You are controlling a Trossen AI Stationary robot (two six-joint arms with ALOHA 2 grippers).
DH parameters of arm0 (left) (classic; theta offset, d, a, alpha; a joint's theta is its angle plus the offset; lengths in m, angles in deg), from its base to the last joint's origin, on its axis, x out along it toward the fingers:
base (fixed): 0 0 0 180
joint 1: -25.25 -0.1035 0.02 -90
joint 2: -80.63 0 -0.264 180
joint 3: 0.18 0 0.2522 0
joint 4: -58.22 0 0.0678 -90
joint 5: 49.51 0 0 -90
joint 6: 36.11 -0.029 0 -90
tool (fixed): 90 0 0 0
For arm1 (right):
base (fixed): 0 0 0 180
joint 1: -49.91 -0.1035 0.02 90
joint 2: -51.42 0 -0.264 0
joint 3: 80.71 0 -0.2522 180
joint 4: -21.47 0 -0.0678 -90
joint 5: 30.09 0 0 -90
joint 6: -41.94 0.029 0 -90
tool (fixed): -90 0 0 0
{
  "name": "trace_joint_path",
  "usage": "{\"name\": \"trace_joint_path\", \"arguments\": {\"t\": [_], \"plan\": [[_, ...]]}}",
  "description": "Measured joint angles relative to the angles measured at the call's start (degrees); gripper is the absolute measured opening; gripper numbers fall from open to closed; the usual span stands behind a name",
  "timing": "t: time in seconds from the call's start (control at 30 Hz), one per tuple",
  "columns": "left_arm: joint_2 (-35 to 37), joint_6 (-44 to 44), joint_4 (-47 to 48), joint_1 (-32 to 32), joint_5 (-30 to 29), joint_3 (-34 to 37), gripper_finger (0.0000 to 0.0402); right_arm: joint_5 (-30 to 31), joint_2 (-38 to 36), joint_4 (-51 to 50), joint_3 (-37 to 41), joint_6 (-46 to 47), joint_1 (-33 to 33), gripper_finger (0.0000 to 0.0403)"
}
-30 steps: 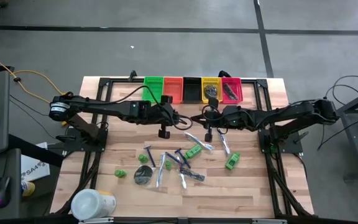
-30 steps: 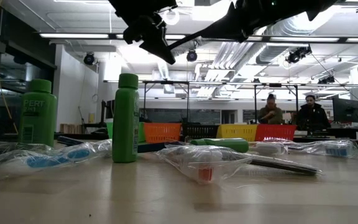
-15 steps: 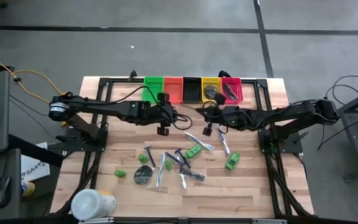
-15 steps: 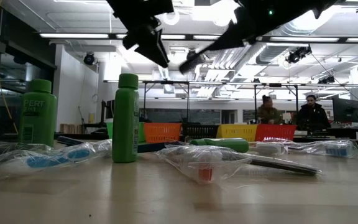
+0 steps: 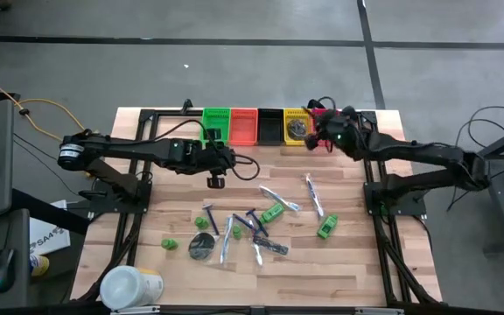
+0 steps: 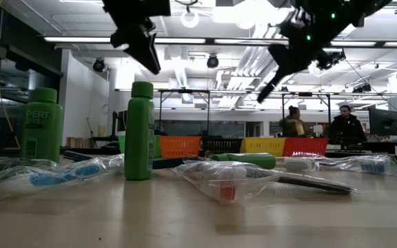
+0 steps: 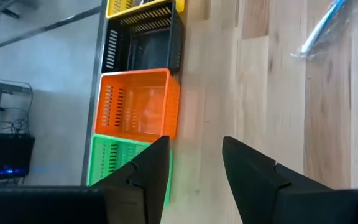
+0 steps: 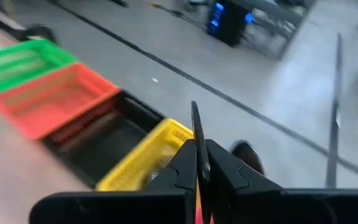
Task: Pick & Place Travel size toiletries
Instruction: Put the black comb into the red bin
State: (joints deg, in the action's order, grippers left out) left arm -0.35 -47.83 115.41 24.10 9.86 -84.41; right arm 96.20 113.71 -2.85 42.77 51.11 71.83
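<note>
High view first, from the table's left edge across. A large white cylindrical tub [image 5: 128,286] stands at the near left corner, clear of the work. Just inward of it lie the travel size toiletries: a small green bottle [image 5: 170,244], a round dark grey disc [image 5: 202,248], several blue razors [image 5: 254,220] and bagged white-blue toothbrushes [image 5: 227,240], bunched around the middle of the wooden table [image 5: 357,271], presumably so both arms can reach them.

Above that pile, toward the far edge, the left gripper [image 5: 214,181] hangs over bare wood. Its wrist view shows the two dark fingers [image 7: 250,171] spread apart with nothing between them, facing the orange slatted bin [image 7: 138,104], so I judge it is waiting.

Along the far edge runs a row of coloured plastic bins [image 5: 270,124], kept together as drop targets, likely one per kind of item.

Further right, a green bottle [image 5: 326,227] lies toward the right edge. The right gripper [image 5: 324,131] is over the yellow bin [image 5: 297,125] and red bin [image 5: 325,122]. Its fingers [image 8: 219,168] are pressed on a thin dark strip [image 8: 197,138] standing up between them, probably one of the small black pieces, held pinched for release into a bin; which one I cannot tell.
</note>
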Motion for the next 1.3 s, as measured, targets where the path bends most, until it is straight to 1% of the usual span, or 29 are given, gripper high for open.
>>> {"name": "trace_joint_path", "arguments": {"t": [0.1,0.27,0.5,0.6,0.73,0.83,1.03,1.17,1.3], "plan": [[0.9,0.0,-0.5,0.0,0.0,3.6,0.0133,-2.3,-0.5,0.3,2.0,1.9,4.7,0.0008],[5.3,0.5,-6.5,0.0,0.4,11.7,0.0114,-6.8,-0.5,0.5,5.3,4.2,10.9,0.0007],[16.5,1.0,-16.2,0.0,2.9,22.8,0.0089,-9.5,-0.5,3.1,9.6,7.7,13.9,0.001],[20.4,2.5,-17.0,0.0,3.0,25.7,0.0081,-9.4,-0.5,5.0,11.2,7.7,14.5,0.0009],[24.1,4.3,-16.8,0.0,3.1,27.7,0.0077,-9.5,-0.5,9.6,13.5,7.6,16.3,0.0011],[25.3,5.7,-17.0,0.0,3.2,28.0,0.0076,-10.1,-0.3,12.0,14.8,7.4,17.6,0.0011],[25.5,6.2,-17.0,0.0,4.7,28.1,0.0076,-14.3,1.2,21.4,18.8,7.5,19.1,0.0012],[25.5,7.1,-17.0,0.0,4.7,28.1,0.0076,-12.5,3.6,22.9,19.7,7.3,19.1,0.0013],[25.5,7.5,-16.8,0.0,4.8,28.1,0.0076,-12.3,6.0,24.6,19.7,7.1,19.1,0.0014]]}}
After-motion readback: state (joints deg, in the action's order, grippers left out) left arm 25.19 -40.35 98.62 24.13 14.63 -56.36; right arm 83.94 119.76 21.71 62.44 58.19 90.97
